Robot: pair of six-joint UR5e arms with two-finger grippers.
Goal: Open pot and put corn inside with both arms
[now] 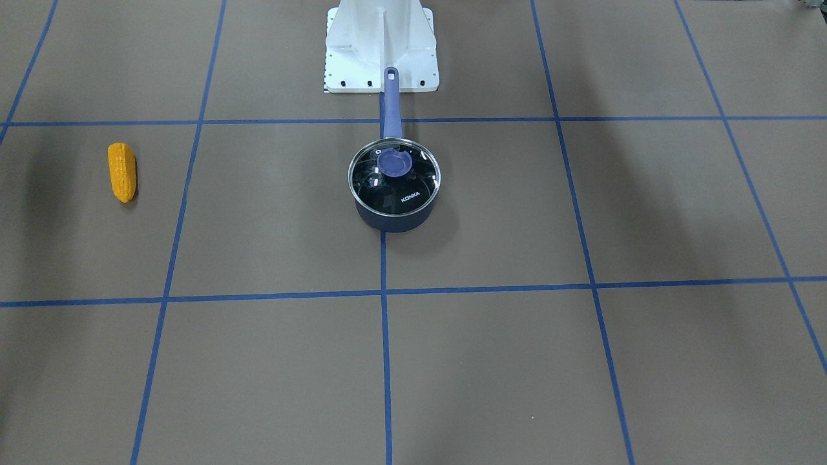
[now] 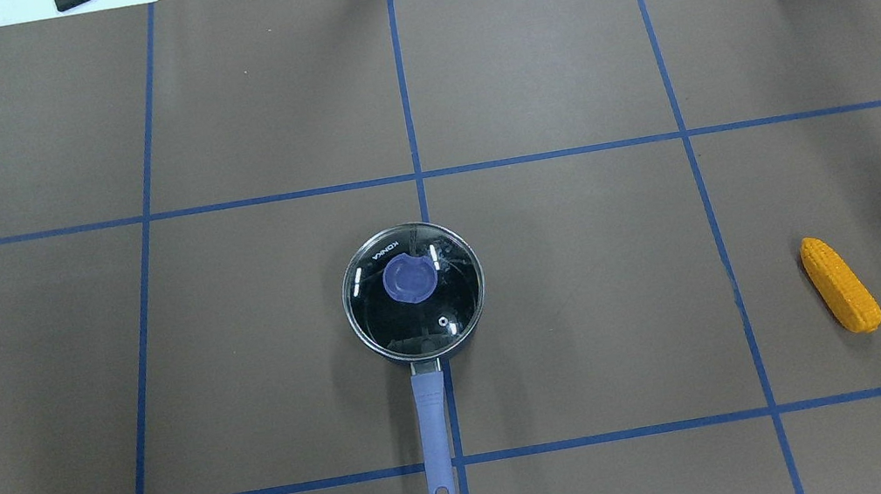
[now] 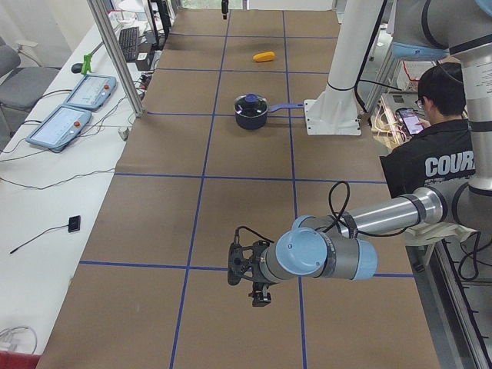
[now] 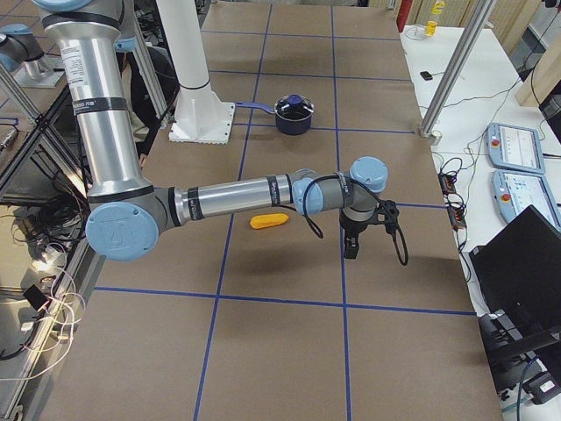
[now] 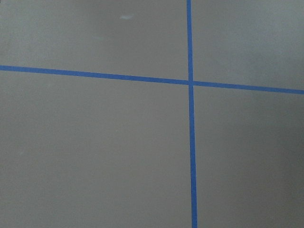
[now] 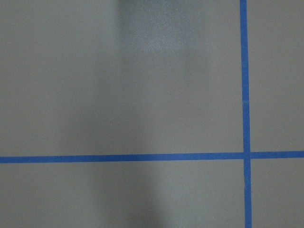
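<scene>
Small orange-yellow corn cob [image 2: 840, 285] lies on the robot's right, well apart from the lidded dark navy saucepan [image 1: 394, 219] at table centre. Right gripper [image 4: 350, 248] is nearer: the corn is robot-ward and pot-ward of it, long axis diagonal, mostly fore-aft. The clear glass lid [image 2: 451, 316] reads "KONKA"; can't tell whether that claw or the left gripper [image 3: 259, 298] is apart or together.

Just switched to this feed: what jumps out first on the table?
The navy pot sits mid-table, glass lid on, handle toward the robot's base. The orange corn lies alone on the robot's right. The left arm and right arm hang high far out to either side, touching neither.
</scene>
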